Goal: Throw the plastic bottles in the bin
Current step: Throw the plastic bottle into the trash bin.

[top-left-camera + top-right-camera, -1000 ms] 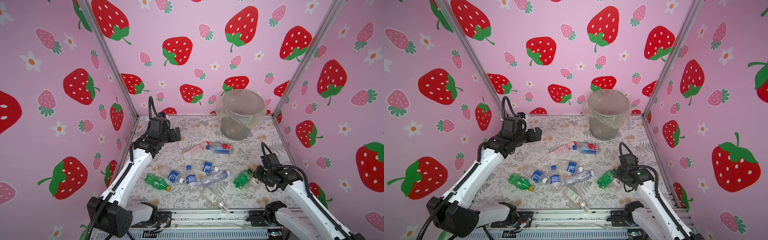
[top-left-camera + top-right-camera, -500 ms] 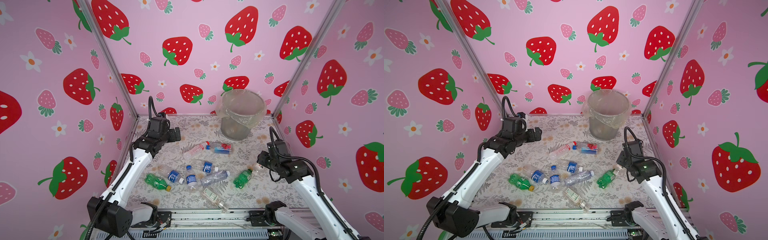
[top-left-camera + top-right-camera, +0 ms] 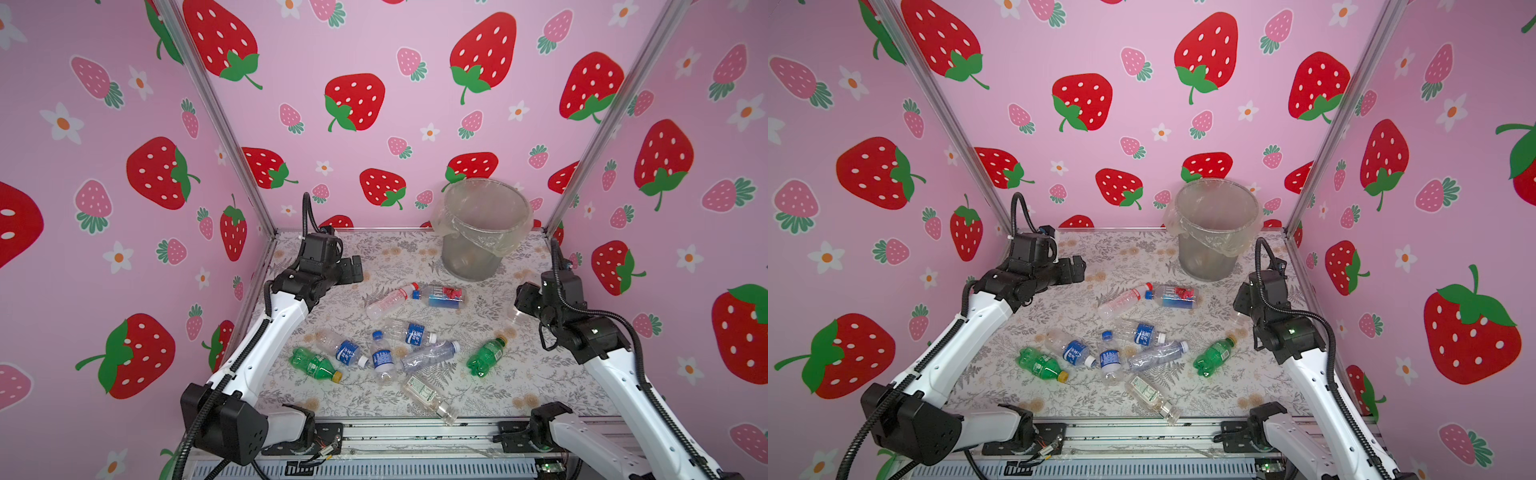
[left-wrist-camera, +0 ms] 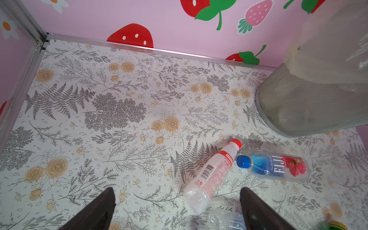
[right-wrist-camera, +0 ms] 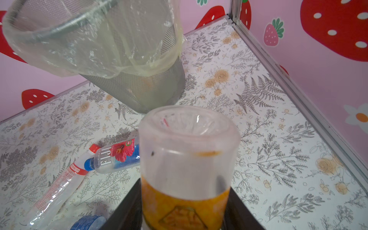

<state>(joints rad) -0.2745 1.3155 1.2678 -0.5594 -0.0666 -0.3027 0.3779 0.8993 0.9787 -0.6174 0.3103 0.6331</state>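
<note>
Bottle (image 5: 187,149) in clenched right jaws higher, nearer bin (image 3: 467,257) than before; left jaws wide

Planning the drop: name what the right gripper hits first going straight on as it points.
Probably the mesh wall of the bin, below its rim. The right gripper, shut on an orange-labelled bottle, aims at the lower side, not the opening. Depth is unclear.
</note>
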